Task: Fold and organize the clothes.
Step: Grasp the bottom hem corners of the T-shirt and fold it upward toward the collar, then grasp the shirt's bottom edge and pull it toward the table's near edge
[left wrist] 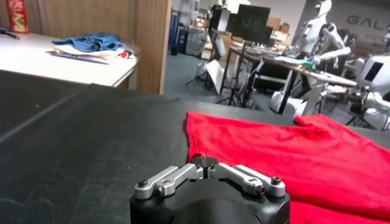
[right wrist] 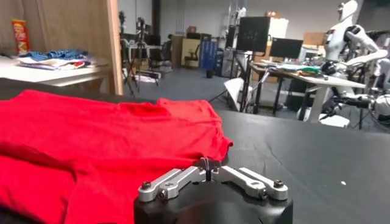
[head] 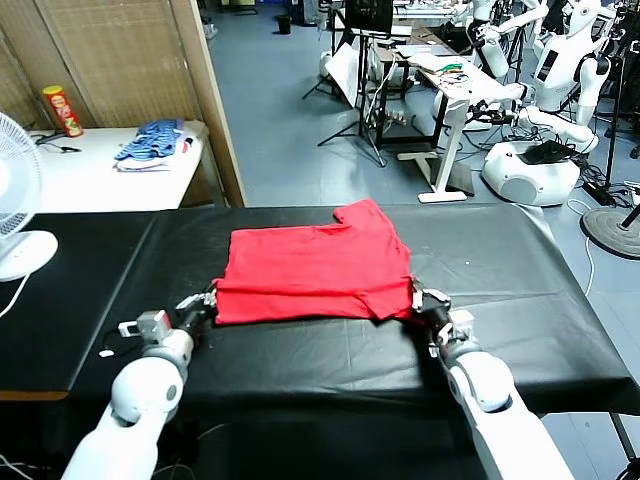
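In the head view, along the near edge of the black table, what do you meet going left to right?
White electric fan → left end effector → folded bright red cotton T-shirt → right end effector → bare black tabletop.

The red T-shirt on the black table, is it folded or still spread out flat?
Partly folded: the red T-shirt has its near edge doubled over into a second layer, and one sleeve sticks out at the far side.

Readable text: "GAL" in pale letters on far wall (left wrist: 368,21) | can label (head: 62,108): illegible
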Tool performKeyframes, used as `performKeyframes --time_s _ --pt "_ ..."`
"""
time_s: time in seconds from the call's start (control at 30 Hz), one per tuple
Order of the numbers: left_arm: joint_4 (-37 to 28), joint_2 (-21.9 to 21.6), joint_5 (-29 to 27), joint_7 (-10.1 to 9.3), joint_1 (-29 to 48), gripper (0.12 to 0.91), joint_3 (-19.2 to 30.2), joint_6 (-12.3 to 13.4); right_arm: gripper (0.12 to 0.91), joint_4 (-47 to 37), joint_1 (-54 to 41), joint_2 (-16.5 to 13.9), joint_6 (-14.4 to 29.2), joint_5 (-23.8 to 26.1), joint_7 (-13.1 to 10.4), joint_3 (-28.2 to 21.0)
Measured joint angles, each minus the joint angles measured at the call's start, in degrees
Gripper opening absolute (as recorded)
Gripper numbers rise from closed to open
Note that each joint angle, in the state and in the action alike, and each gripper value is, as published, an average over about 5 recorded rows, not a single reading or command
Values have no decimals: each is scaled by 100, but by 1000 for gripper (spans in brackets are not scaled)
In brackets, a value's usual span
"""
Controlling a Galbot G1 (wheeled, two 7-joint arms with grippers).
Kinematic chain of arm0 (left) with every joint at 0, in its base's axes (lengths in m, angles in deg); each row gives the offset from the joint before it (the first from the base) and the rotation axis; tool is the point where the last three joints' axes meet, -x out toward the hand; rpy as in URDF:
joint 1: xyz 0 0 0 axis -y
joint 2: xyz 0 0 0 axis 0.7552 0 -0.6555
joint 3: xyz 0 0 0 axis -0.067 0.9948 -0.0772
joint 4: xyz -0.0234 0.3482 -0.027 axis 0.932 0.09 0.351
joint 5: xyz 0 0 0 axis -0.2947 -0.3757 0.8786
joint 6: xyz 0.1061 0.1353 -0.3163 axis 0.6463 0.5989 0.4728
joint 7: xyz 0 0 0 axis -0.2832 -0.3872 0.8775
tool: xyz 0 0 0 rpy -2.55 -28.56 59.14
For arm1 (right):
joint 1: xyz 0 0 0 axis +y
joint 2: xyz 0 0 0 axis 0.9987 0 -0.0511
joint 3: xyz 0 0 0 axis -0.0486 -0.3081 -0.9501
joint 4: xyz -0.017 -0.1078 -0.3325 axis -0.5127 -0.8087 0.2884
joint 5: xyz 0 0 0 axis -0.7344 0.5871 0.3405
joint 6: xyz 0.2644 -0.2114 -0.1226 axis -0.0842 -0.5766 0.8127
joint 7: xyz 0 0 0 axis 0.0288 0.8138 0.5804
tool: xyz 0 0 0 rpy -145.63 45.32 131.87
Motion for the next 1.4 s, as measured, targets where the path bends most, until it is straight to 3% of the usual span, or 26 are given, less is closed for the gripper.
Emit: performKeyframes --time_s 0.13,0.23,0.37,0.5,0.63,0.73,0.87,0.93,1.03,1.2,1.4 --pt "78 -14 -96 23 -123 501 -49 -6 711 490 447 -140 -54 57 12 143" --pt "188 -46 -107 42 -264 662 -98 -23 785 663 725 -161 -59 152 10 185" --pt "319 -67 -79 57 -465 783 -136 -71 779 702 908 -133 -55 224 -4 184" --pt "341 -49 51 99 -594 797 -156 -151 608 639 926 -77 -40 307 -16 146" --pt "297 -26 212 152 -648 733 -169 -218 390 550 909 -56 -37 368 -20 106" --pt "233 -21 265 170 -656 593 -172 -249 241 529 915 -51 -47 376 -47 88" --pt "181 -28 289 181 -658 375 -177 -294 127 631 990 -52 -269 288 -236 124" --pt "184 -40 253 166 -671 257 -176 -310 122 755 1052 -65 -497 183 -370 176" --pt "246 -85 95 89 -733 147 -160 -338 123 1048 1221 -107 -883 -4 -546 294" --pt "519 -241 -119 -83 -965 126 -139 -419 123 1654 1717 -154 -1340 -142 -722 532" --pt "1100 -489 -137 -124 -1520 126 -194 -503 123 2278 2359 -94 -1615 -136 -941 666"
